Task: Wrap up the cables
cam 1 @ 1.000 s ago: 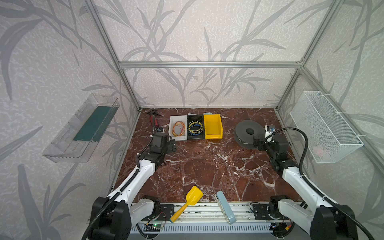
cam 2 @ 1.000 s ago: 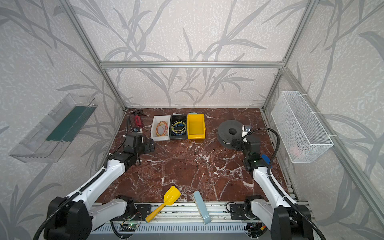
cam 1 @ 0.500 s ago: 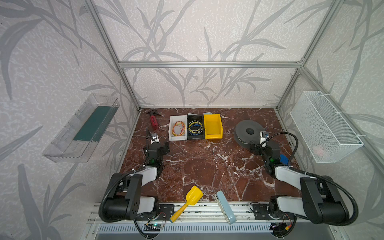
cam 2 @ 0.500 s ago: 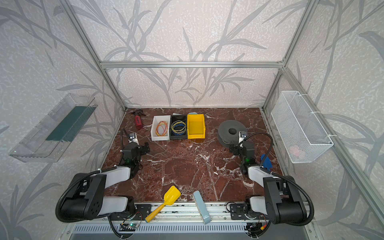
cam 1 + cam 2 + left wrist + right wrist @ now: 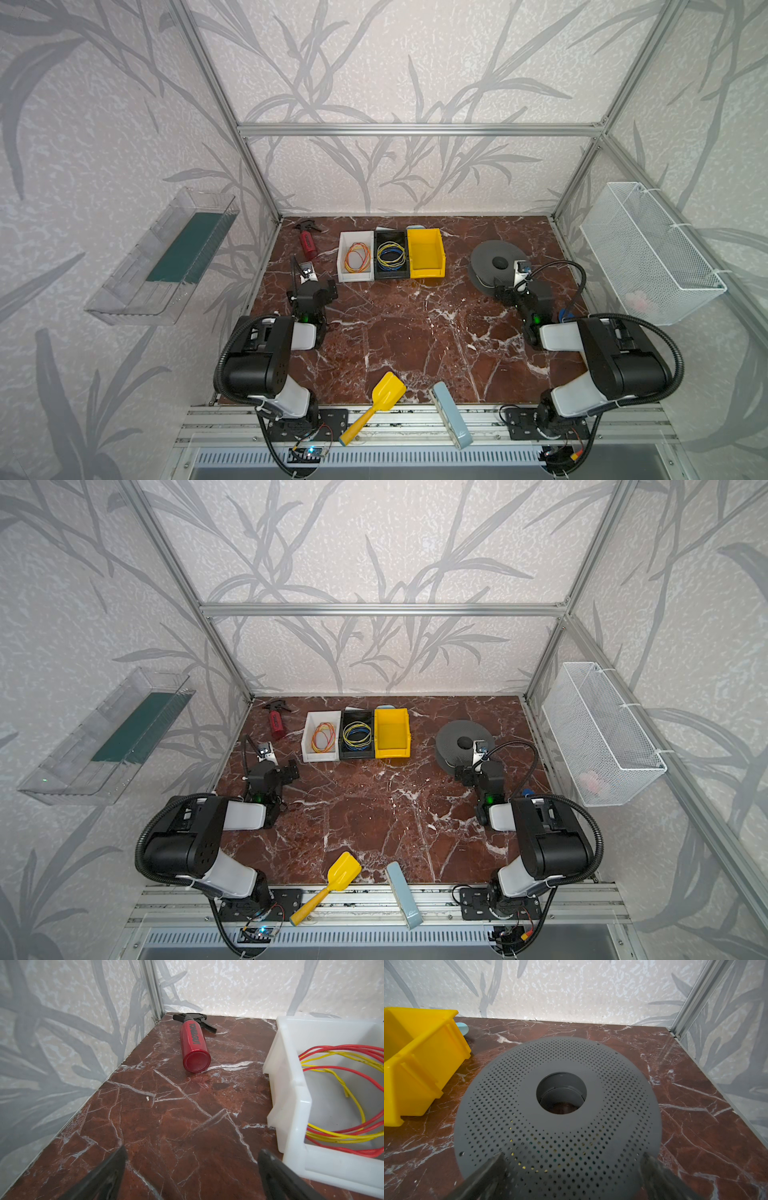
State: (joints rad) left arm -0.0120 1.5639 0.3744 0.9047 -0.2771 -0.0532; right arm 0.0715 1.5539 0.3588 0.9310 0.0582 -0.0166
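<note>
Marble tabletop (image 5: 415, 332), leaf-papered walls: a red-and-yellow coil (image 5: 340, 1138) is kept in the white bin (image 5: 291, 1088), a blue-and-yellow coil (image 5: 390, 266) in the black bin (image 5: 390, 275), the yellow bin (image 5: 426, 272) is seen bare-floored, a green sheet (image 5: 187, 245) is laid in the clear wall tray (image 5: 124, 299), and something pale pink (image 5: 636, 299) is held in the wire basket (image 5: 648, 249). Black lettering on the red bottle (image 5: 193, 1043) cannot be read with certainty. The left gripper (image 5: 192, 1150) is spread wide over bare marble and the right gripper (image 5: 573, 1154) over the near edge of the grey spool (image 5: 560, 1059), through whose holes yellow specks (image 5: 523, 1167) are glimpsed; whether these are the cable cannot be told.
</note>
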